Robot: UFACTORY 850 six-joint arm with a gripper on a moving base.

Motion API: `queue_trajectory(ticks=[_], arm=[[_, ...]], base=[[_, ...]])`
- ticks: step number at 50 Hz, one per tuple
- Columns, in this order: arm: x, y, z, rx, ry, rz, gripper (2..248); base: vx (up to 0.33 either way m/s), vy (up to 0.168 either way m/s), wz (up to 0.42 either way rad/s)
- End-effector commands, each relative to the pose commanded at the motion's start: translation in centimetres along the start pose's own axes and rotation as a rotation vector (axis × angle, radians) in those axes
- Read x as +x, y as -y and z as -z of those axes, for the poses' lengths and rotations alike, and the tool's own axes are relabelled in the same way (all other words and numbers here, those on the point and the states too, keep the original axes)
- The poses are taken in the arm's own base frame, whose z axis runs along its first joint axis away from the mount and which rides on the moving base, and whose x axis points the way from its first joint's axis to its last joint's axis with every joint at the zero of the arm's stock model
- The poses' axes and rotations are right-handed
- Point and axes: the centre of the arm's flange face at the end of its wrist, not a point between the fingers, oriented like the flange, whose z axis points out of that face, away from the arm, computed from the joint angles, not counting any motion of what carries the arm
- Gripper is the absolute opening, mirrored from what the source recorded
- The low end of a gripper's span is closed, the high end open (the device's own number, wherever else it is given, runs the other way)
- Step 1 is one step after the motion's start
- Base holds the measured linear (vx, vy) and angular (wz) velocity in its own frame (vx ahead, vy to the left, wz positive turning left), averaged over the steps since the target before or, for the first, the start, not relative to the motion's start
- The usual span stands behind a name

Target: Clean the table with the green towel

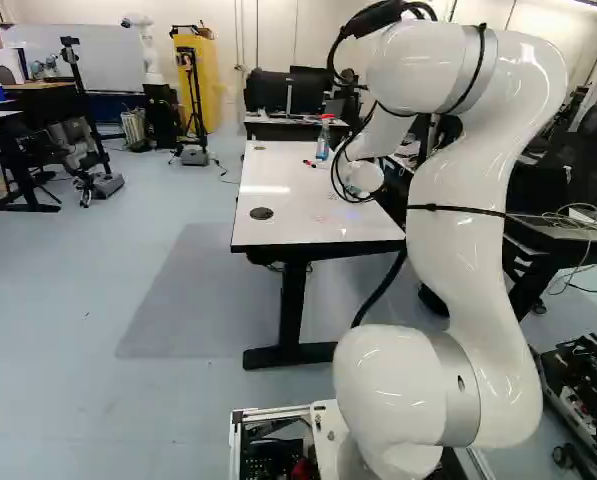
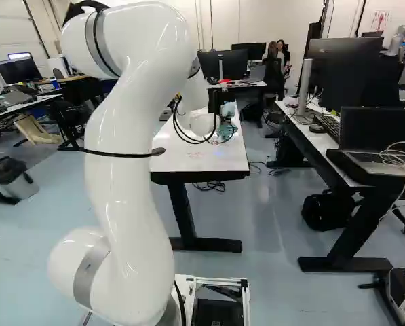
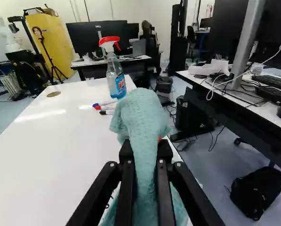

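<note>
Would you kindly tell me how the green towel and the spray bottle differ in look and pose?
The green towel is limp, opaque cloth, while the spray bottle is clear, with a red trigger head. The towel is bunched and pinched between the jaws; the bottle stands upright on the white table, held by nothing. Both are things used for cleaning.

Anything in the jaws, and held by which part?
The jaws are shut on the green towel by a bunched inner part; cloth shows ahead of and beneath them.
</note>
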Motion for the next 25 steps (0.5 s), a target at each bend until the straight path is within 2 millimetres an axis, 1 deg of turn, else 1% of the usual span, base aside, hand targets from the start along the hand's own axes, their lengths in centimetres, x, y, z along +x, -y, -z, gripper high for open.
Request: queue_trajectory(ticks=[8,25], arm=[[-0.89,-0.04,-0.31,-0.001,0.014,0.001,47],[-0.89,-0.04,-0.31,-0.001,0.014,0.001,47]], base=[[0.0,0.0,0.0],[0.0,0.0,0.0]])
